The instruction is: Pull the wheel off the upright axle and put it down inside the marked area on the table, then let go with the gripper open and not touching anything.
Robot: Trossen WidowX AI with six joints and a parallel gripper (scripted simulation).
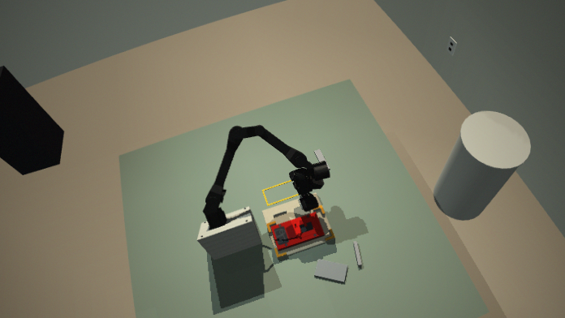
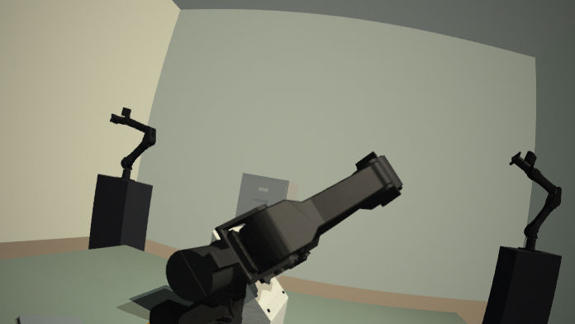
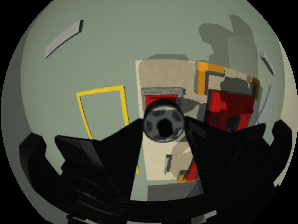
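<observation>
The gripper (image 3: 164, 137) was clamped partway on the dark wheel (image 3: 162, 124) above the beige fixture (image 3: 158, 75) (axle hidden), where a tilted pull risked jamming it short of the yellow-marked area (image 3: 103, 113).

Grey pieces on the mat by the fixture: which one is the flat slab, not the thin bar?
The flat grey plate is nearest the camera below the fixture; the narrow grey bar lies to its right.

Top view looks steeply down from far above the bench (image 1: 170, 174). Exterior sits low, close in front of the arm (image 2: 289, 231). Wrist faces straight down; top shares its yellow outline (image 3: 103, 112) at 9 o'clock
</observation>
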